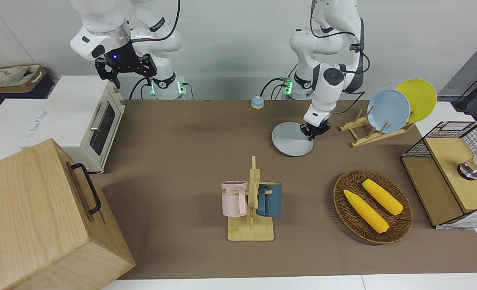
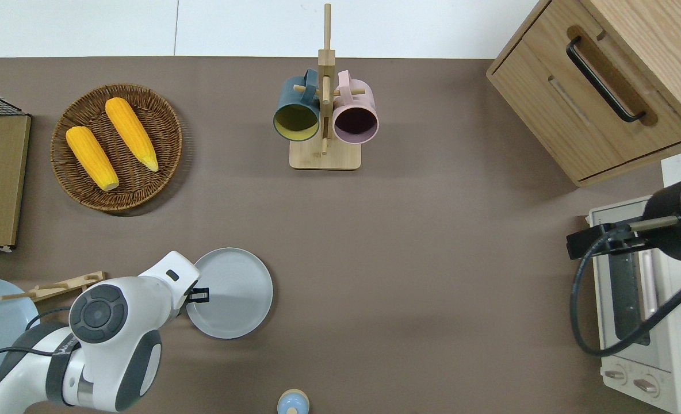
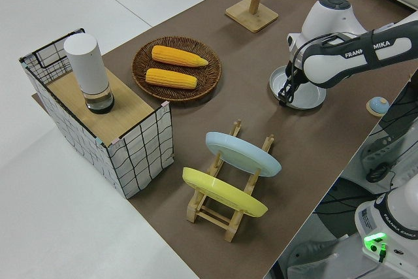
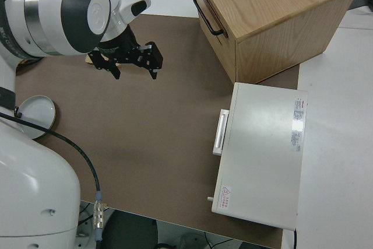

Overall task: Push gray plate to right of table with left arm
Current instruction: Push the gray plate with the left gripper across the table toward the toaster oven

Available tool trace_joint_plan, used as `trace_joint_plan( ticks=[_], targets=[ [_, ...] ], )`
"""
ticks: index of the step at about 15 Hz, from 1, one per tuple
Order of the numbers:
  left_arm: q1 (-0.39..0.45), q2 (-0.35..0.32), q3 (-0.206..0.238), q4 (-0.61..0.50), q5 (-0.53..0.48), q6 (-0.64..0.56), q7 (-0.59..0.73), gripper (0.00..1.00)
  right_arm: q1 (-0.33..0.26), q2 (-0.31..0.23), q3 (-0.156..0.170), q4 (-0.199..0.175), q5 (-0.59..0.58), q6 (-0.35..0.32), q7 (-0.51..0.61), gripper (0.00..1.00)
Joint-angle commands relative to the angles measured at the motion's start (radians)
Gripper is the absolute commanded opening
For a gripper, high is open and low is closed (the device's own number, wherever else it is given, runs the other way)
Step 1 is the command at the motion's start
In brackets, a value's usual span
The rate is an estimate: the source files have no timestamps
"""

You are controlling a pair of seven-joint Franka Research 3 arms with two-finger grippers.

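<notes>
The gray plate (image 1: pixel 289 141) (image 2: pixel 237 293) (image 3: pixel 305 91) lies flat on the brown table (image 1: pixel 182 141), near the robots and a little toward the left arm's end. My left gripper (image 1: pixel 314 135) (image 2: pixel 201 294) (image 3: pixel 285 98) is lowered at the plate's rim on the side toward the left arm's end, touching it or nearly so. The plate also shows in the right side view (image 4: pixel 35 115). My right arm is parked, its gripper (image 1: pixel 134 78) (image 4: pixel 135 71) open and holding nothing.
A mug rack (image 2: pixel 324 115) stands at mid-table, farther from the robots. A wicker basket with two corn cobs (image 2: pixel 116 146), a plate rack (image 1: pixel 377 131) with blue and yellow plates, and a wire crate (image 1: pixel 452 173) fill the left arm's end. A toaster oven (image 1: pixel 97 121) and a wooden drawer box (image 1: pixel 41 217) fill the other end.
</notes>
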Motion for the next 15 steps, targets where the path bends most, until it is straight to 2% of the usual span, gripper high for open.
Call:
trace_joint_plan(
  ticks=[1,10,13,15],
  targets=[
    [-0.099,0.061,0.002,0.015,-0.039,0.023,-0.108,0.00,-0.019,-0.002,0.016,0.009,0.004,-0.016,0.012,0.983],
    [-0.288,0.118,-0.007,0.095,-0.114,0.026,-0.333,0.00,-0.019,-0.002,0.016,0.009,0.004,-0.016,0.012,0.983],
    [-0.336,0.145,-0.035,0.134,-0.114,0.028,-0.456,0.00,-0.020,-0.002,0.016,0.009,0.004,-0.016,0.012,0.983],
    [-0.337,0.173,-0.071,0.170,-0.114,0.028,-0.525,0.00,-0.019,-0.002,0.016,0.009,0.004,-0.016,0.012,0.983]
  ],
)
